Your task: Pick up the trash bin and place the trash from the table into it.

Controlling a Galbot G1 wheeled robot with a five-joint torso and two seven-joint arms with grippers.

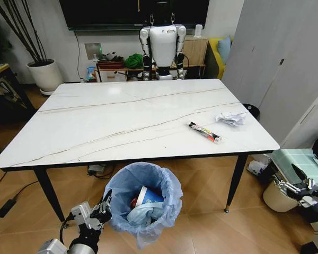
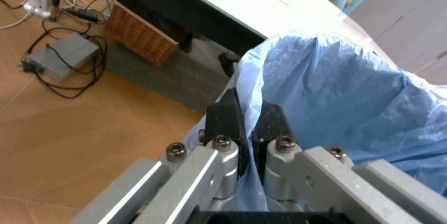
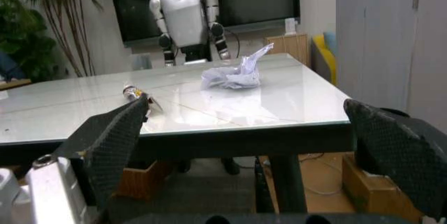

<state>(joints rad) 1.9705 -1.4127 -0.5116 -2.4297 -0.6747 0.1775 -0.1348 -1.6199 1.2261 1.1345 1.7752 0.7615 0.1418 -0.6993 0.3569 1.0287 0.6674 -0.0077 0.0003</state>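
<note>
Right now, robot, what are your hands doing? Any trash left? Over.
Left gripper shut on trash bin rim. Right gripper open, low beside table. Crumpled white paper and long thin dark wrapper on the tabletop. Nothing blocking.

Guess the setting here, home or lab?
Likely a robot test room dressed as a living room: a humanoid robot on a stand under a wall screen, a potted plant, and a marble-look table.

One crumpled paper [image 1: 230, 118], one dark wrapper [image 1: 204, 132], one blue-lined bin [image 1: 143, 201].
</note>
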